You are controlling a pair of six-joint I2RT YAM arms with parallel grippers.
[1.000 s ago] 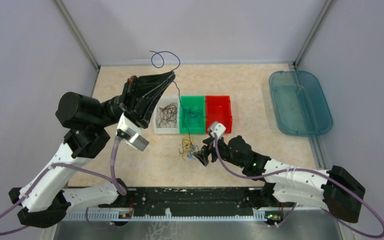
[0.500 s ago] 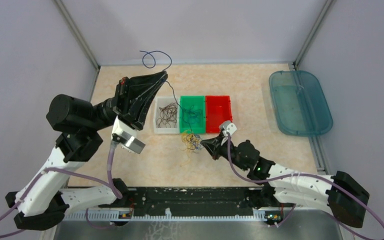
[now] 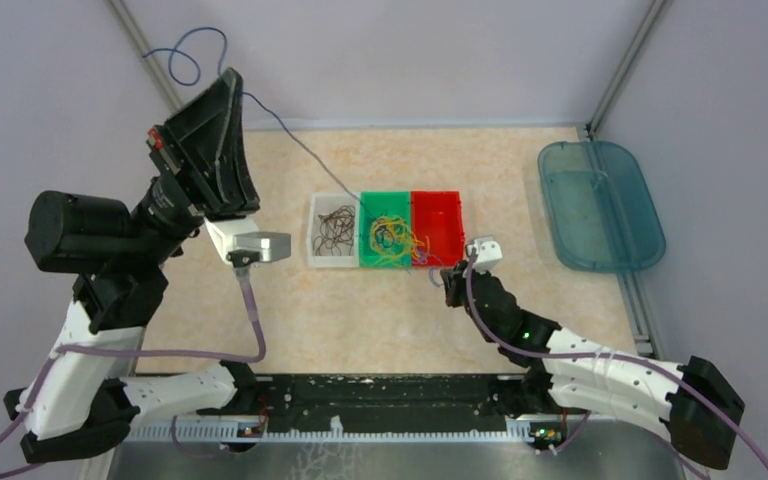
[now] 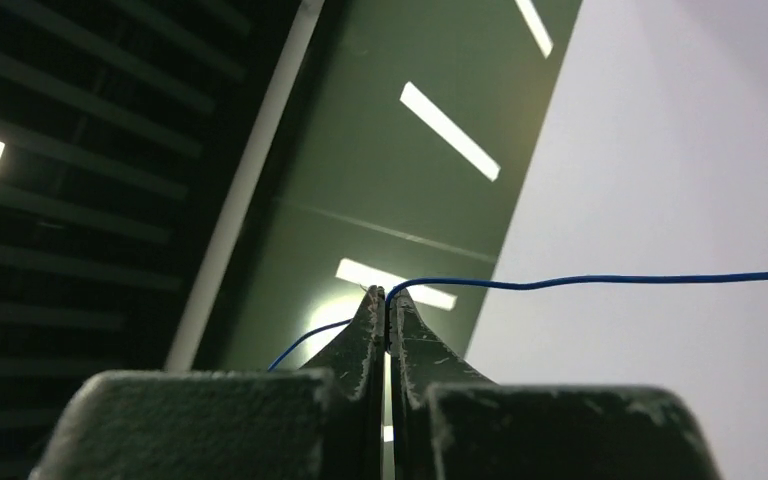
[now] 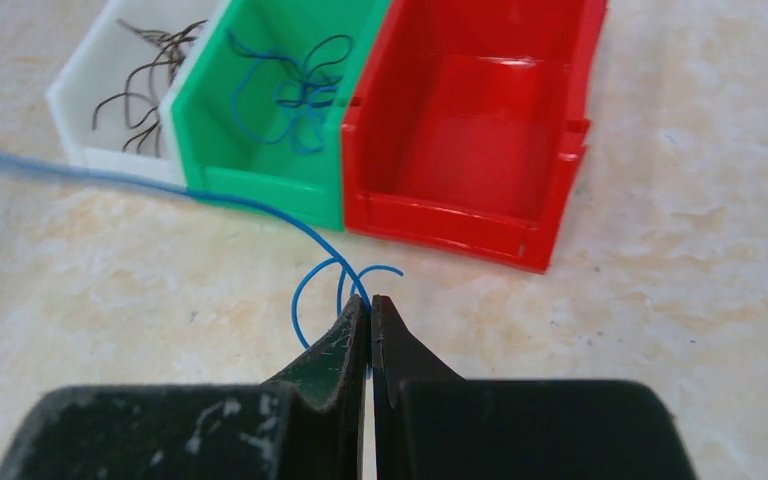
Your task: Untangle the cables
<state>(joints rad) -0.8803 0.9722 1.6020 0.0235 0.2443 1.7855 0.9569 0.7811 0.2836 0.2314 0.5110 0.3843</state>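
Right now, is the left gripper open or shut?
Shut. The left gripper has its jaws pressed together at the tips, pinching the blue cable, which runs out on both sides.

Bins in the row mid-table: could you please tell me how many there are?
3, side by side: white plastic bin left, green plastic bin middle, red plastic bin right. None seems hidden.

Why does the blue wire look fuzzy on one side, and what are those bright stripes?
Right wrist view: the blue wire blurs toward the left edge, out of focus, sharp by the right gripper. Left wrist view: the stripes are ceiling lights, glaring white.
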